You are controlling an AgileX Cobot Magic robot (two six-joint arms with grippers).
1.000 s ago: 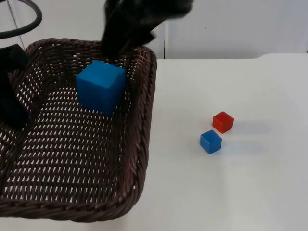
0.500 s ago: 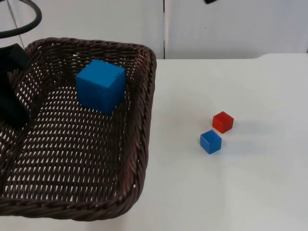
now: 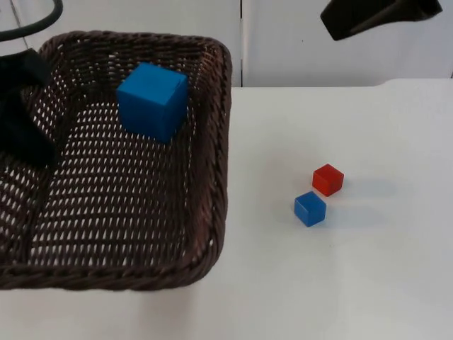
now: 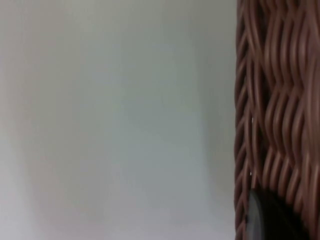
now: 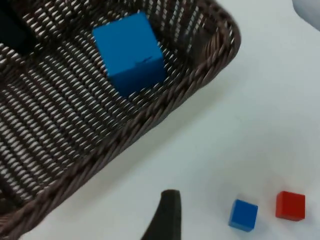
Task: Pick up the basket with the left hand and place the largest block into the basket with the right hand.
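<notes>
Backing white table (image 3: pixel 340 283), grey partition wall (image 3: pixel 340 57).

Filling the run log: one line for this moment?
left gripper: holding basket | large blue block: in basket | right gripper: raised near wall

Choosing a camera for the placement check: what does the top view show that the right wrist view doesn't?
Top view adds: left gripper clamped on the left wall of the basket, and right gripper raised in front of the partition wall. Right wrist view adds no new thing, just another angle. Both: basket, large blue block inside it, small blue block and red block close together on the table.
</notes>
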